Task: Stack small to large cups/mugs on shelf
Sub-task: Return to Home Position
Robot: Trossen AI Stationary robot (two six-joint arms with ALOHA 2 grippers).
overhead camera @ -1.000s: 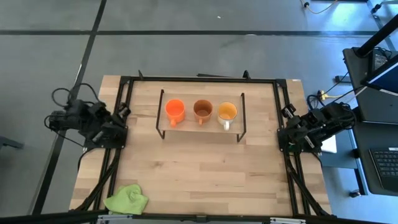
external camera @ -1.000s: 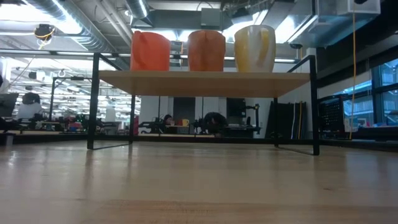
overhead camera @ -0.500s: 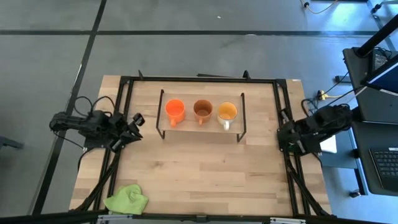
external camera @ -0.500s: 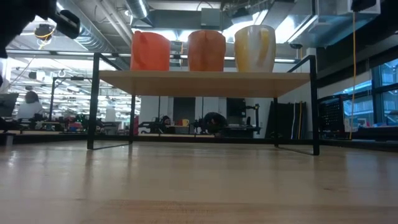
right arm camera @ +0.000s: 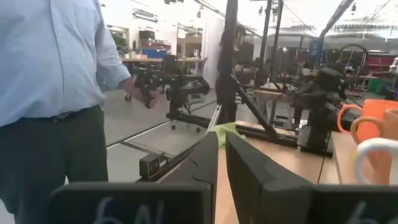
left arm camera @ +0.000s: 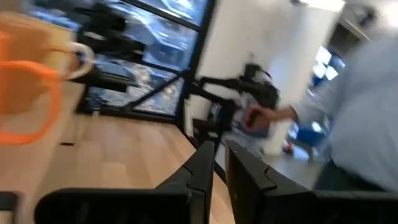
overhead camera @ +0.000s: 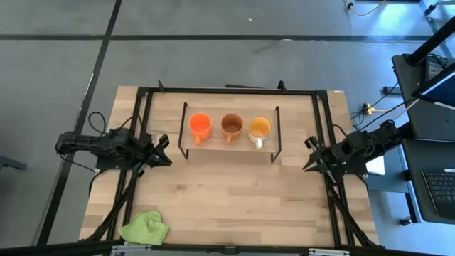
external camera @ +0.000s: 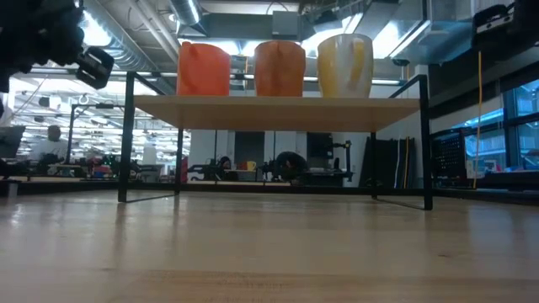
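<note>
Apparently left end effector [overhead camera: 163,149], right end effector [overhead camera: 308,155] pressed together; low view crops both.

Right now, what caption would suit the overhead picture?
Orange mug, brown mug and yellow mug in a row on the shelf, left gripper and right gripper flanking it.

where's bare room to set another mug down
The tabletop in front of the shelf, between left hand and right hand, is bare except the green cloth. The shelf is crowded: orange mug, brown mug, yellow mug.
</note>
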